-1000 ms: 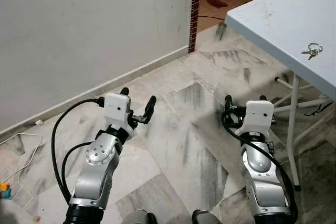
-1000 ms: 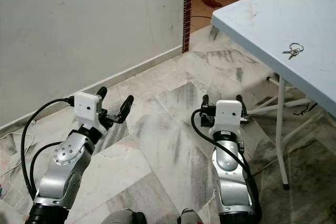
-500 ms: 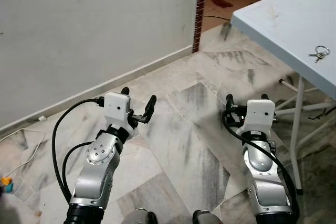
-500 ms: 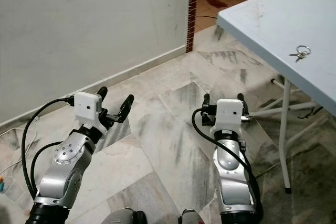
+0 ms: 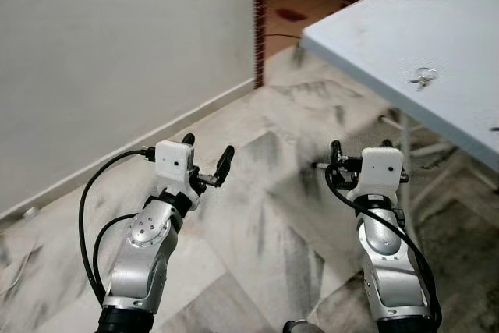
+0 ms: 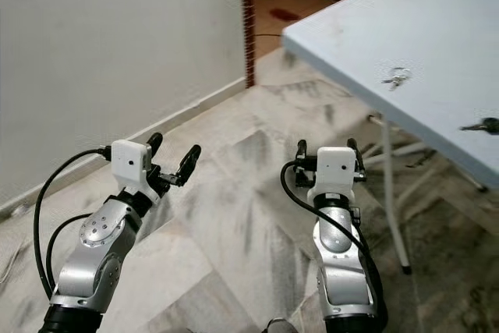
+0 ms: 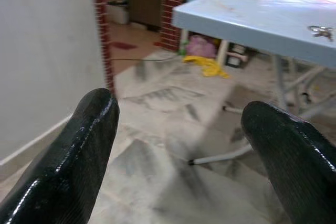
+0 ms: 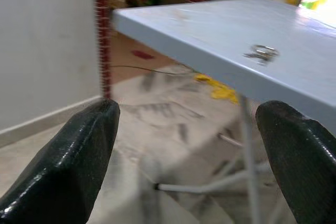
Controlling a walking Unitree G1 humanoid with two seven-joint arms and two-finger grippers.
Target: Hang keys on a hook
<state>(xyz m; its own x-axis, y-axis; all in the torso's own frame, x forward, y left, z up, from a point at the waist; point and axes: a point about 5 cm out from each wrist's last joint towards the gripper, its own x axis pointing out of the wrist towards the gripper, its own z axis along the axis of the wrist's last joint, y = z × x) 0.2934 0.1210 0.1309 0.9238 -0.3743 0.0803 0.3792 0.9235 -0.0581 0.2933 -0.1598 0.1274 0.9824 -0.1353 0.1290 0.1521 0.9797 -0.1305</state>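
Plain white wall [image 5: 101,60] on our left, grey-veined marble floor [image 5: 265,216] ahead. Our left end effector [image 5: 204,163] hangs over the floor, black fingers apart, nothing between them. Our right end effector [image 6: 327,148] sits level with it, fingers likewise apart and empty, short of the table edge. The small silver bunch of keys on a ring [image 6: 396,77] lies on the pale blue flat-topped table [image 6: 351,44], well apart from both end effectors. We judge the step as approach to the table. Next move calls for closing in and raising the right arm above the tabletop. No hook identifiable.
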